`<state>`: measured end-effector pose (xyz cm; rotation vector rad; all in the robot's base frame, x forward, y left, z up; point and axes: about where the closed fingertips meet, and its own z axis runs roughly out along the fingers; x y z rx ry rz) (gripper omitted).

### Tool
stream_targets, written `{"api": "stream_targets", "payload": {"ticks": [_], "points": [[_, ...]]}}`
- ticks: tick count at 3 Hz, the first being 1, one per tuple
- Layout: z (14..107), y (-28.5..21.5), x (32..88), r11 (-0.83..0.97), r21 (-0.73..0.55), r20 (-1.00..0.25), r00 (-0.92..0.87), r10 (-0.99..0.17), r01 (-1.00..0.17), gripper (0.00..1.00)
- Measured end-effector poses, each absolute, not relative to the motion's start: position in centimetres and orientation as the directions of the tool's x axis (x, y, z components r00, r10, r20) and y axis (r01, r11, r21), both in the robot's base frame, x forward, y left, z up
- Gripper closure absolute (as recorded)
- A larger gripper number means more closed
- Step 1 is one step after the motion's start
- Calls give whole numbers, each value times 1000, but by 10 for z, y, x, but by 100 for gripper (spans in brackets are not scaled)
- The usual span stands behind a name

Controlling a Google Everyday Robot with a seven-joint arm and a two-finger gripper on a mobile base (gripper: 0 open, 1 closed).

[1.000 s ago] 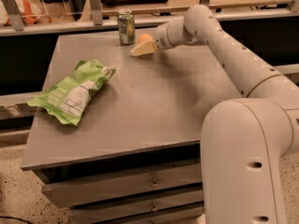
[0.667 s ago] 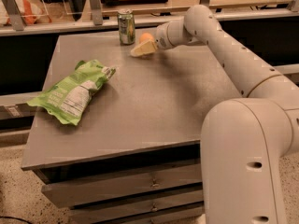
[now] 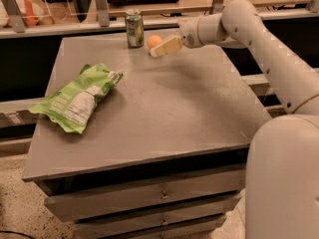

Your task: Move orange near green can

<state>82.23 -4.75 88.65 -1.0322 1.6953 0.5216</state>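
The green can [image 3: 134, 29] stands upright at the far edge of the grey table [image 3: 164, 108]. The orange [image 3: 154, 41] rests on the table just right of the can, a small gap apart. My gripper [image 3: 156, 48] reaches in from the right and is open. Its pale near finger [image 3: 167, 46] lies right in front of the orange and hides the fruit's lower right side. The far finger is hidden.
A flat crinkled green chip bag [image 3: 77, 97] lies on the left of the table. A railing with metal posts [image 3: 101, 4] runs behind the far edge. Drawers [image 3: 149, 198] are under the tabletop. My arm [image 3: 269, 54] spans the right side.
The orange, partly hidden by the gripper before, still shows beside the can. The gripper has drawn slightly back to the right.
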Motion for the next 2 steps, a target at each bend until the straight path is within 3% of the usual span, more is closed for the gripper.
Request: {"api": "stream_targets", "payload": {"ticks": [2], "points": [[903, -60, 809, 525, -126, -935, -76, -346, -842, 0]]}}
